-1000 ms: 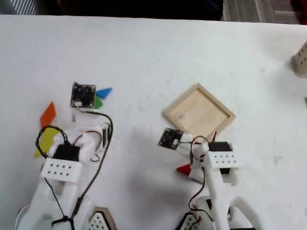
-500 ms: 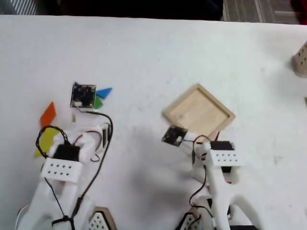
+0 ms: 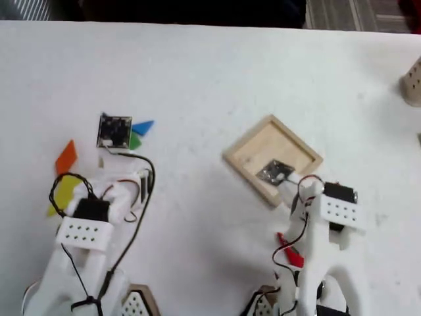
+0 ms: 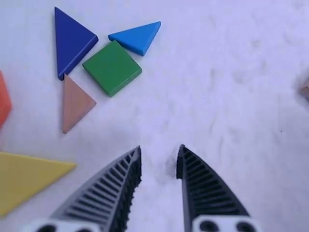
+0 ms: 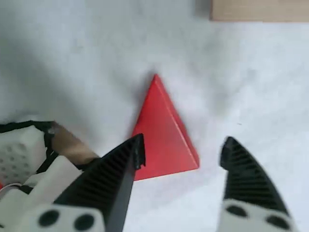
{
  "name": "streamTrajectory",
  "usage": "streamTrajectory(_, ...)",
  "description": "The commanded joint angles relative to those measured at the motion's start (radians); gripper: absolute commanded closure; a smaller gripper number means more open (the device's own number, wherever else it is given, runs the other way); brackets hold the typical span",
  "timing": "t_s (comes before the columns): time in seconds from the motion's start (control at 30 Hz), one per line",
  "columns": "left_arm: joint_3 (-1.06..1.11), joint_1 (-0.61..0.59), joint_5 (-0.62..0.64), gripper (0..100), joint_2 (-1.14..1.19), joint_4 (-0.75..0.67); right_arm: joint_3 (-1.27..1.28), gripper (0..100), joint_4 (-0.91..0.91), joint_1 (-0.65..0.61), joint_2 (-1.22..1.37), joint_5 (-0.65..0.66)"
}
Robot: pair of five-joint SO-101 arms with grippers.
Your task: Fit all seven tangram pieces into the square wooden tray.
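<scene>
The square wooden tray [image 3: 263, 148] lies turned like a diamond right of centre, with no pieces in it. A red triangle [image 5: 164, 135] lies flat on the table between the fingers of my right gripper [image 5: 183, 145], which is open; one finger overlaps its corner. The tray's edge [image 5: 260, 9] lies beyond it. My left gripper [image 4: 158, 152] is open just above bare table, short of a green square [image 4: 112, 67], a dark blue triangle [image 4: 72, 41], a light blue triangle [image 4: 137, 36] and a tan triangle [image 4: 75, 102]. A yellow triangle [image 4: 29, 176] and an orange piece [image 3: 66, 158] lie beside them.
The two arms' bases stand at the near table edge. A beige perforated object [image 3: 412, 82] sits at the far right edge. Open white table stretches behind the tray and between the arms. A red patch [image 3: 289, 253] shows beside the right arm.
The right arm has swung to the right, so its wrist now hangs over the tray's near side. The red triangle has left its earlier spot left of that arm. The left arm is still.
</scene>
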Motion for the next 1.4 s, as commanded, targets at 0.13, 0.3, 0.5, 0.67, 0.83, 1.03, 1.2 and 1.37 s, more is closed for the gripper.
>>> streamTrajectory(0.13,-0.006,0.004,-0.011,86,0.004,-0.028,0.068,62.2,0.016,0.122,-0.004,0.247)
streamTrajectory(0.3,-0.006,0.004,-0.011,86,0.004,-0.028,0.121,62.2,0.010,0.208,-0.002,0.436)
streamTrajectory(0.5,-0.006,0.004,-0.011,86,0.004,-0.028,0.207,62.2,-0.065,0.242,-0.012,0.571)
streamTrajectory(0.67,-0.006,0.004,-0.011,86,0.004,-0.025,0.203,62.2,-0.145,0.245,-0.015,0.566)
streamTrajectory(0.83,-0.006,0.004,-0.011,86,0.004,-0.023,0.146,62.2,-0.323,0.332,-0.015,0.529)
streamTrajectory(1.03,-0.006,0.010,-0.011,86,0.004,-0.021,0.140,62.2,-0.579,0.438,-0.015,0.529)
streamTrajectory(1.2,-0.006,0.028,-0.011,86,0.004,-0.020,0.144,62.2,-0.605,0.475,-0.010,0.528)
streamTrajectory(1.37,-0.006,0.028,-0.011,86,0.004,-0.020,0.143,62.2,-0.496,0.461,-0.004,0.439)
